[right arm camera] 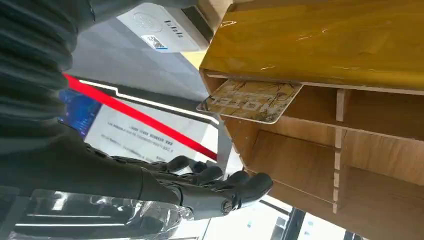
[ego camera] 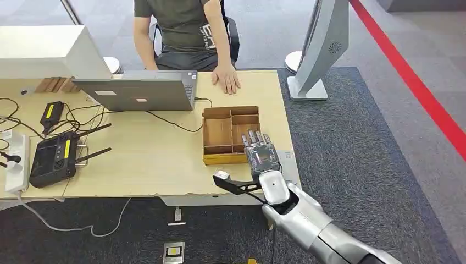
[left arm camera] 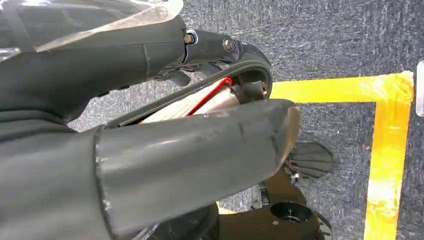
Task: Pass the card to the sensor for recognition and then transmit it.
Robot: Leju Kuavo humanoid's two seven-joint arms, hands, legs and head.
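Your right hand (ego camera: pixel 261 153) hovers with fingers spread, holding nothing; the card (right arm camera: pixel 250 100) leans in the tray (ego camera: pixel 211 159) compartment just ahead (left hand's nowhere near).

light: bright, even, indoor | shadows: soft | glare: glossy yellow wooden box wall (right arm camera: pixel 320 45) | blur: near grey thumb (left arm camera: pixel 190 165) soft

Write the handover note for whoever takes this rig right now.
Right hand: open, holding nothing, fingers spread over the wooden organizer box near the table's front edge.
Left hand: seen from its wrist camera above the carpet; grasp cannot be told.
Card: leaning in a compartment of the box, not yet picked up.
Done: right hand has reached the box.
Left: grip the card, present it to the sensor, pass it on. A person sits across the table.
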